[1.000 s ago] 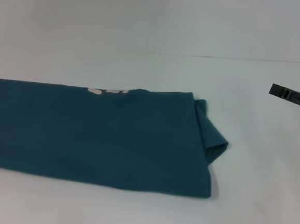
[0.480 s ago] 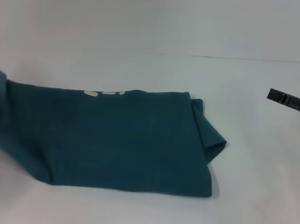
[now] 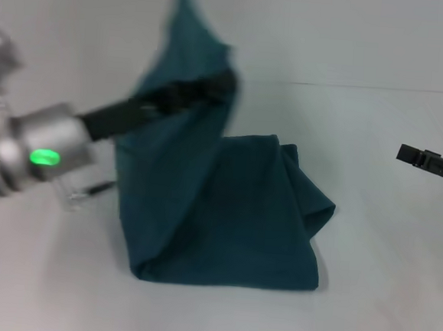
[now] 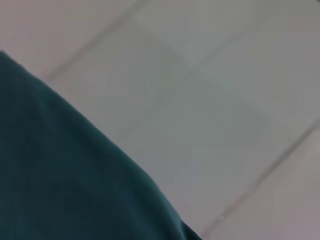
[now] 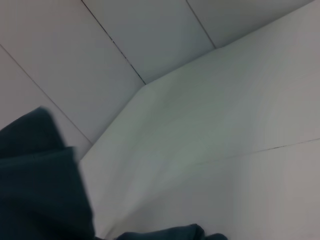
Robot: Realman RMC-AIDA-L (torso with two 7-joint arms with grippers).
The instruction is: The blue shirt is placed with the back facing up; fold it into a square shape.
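Lifting one blue shirt (image 3: 225,212) end high, left gripper (image 3: 212,88) jaws pinching it; right gripper (image 3: 429,160) idle, jaws unclear.

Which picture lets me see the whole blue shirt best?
The head view. It shows the whole blue shirt: one end lifted high by the left gripper, the rest lying folded on the white table. The left wrist view shows only a plain patch of cloth; the right wrist view shows only bits.
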